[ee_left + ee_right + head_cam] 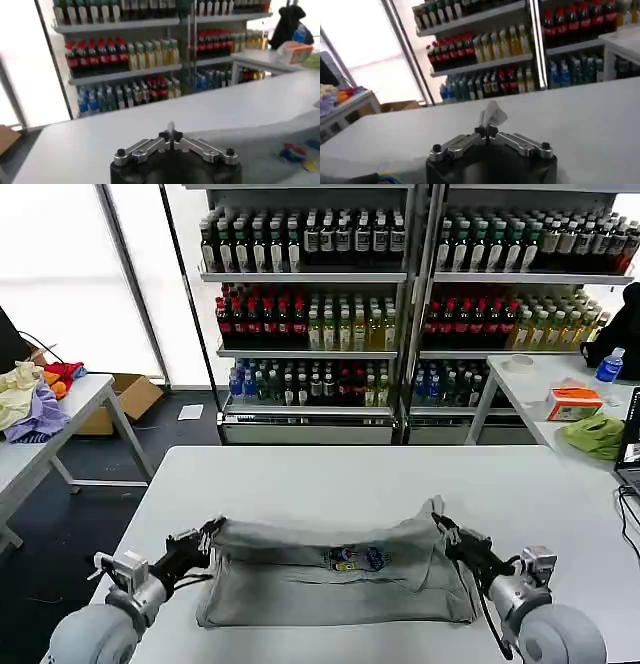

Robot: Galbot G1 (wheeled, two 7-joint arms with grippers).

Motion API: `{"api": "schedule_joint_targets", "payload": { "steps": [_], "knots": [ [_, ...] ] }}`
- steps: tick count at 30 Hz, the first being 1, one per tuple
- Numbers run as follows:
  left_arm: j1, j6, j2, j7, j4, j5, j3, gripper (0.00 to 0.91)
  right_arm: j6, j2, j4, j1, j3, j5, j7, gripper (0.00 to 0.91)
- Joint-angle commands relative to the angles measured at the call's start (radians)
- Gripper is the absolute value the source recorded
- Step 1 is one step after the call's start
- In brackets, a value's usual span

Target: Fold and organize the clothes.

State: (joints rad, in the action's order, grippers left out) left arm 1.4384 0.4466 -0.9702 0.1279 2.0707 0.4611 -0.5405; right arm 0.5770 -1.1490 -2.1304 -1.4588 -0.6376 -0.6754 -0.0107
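Both your left gripper [208,536] and right gripper [441,529] pinch the limp, light grey cotton shirt [330,579] by its corners; keep it taut.

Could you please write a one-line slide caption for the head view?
Left gripper and right gripper each pinch an end of the grey shirt, lifting its far edge off the white table.

Right gripper [490,131] pinches what looks like grey shirt [492,115] fabric

We see a grey shirt [330,579] (small blue-and-yellow print at its chest) lying on the white table [330,474] beneath black grippers.
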Motion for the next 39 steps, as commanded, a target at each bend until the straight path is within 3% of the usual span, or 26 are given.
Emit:
{"api": "schedule_joint_targets", "payload": {
  "steps": [1,4,5,8,12,17,20,29,39],
  "knots": [
    [0.165,0.009,-0.019,0.007,0.043,-0.091,-0.008,0.010,0.002,-0.024,0.026,-0.153,-0.039,0.072,0.005,0.000],
    [0.187,0.007,-0.024,-0.017,0.027,-0.111,-0.022,0.030,0.002,-0.017,0.037,-0.163,-0.054,0.085,-0.001,0.000],
    [0.190,0.004,-0.025,-0.023,0.021,-0.115,-0.025,0.887,0.002,-0.015,0.042,-0.163,-0.060,0.090,-0.007,0.907],
    [0.196,0.013,-0.029,-0.048,0.012,-0.125,-0.037,0.907,-0.003,-0.013,0.040,-0.159,-0.090,0.076,-0.026,0.907],
    [0.192,0.006,-0.043,-0.077,0.021,-0.122,-0.062,0.907,-0.069,-0.014,0.023,-0.153,-0.143,0.076,-0.051,0.907],
    [0.188,-0.008,-0.067,-0.137,0.065,-0.090,-0.124,0.907,-0.286,-0.016,0.055,-0.131,-0.229,0.071,-0.126,0.907],
    [0.200,-0.016,-0.080,-0.168,0.103,-0.066,-0.140,0.907,-0.361,-0.017,0.056,-0.133,-0.256,0.070,-0.167,0.907],
    [0.206,-0.031,-0.182,-0.268,0.133,-0.054,-0.075,0.907,-0.386,-0.033,0.040,-0.147,-0.229,0.084,-0.179,0.907],
    [0.201,-0.037,-0.365,-0.472,0.067,-0.121,0.100,0.907,-0.387,-0.040,0.059,-0.143,-0.197,0.092,-0.171,0.907]
  ]
}}
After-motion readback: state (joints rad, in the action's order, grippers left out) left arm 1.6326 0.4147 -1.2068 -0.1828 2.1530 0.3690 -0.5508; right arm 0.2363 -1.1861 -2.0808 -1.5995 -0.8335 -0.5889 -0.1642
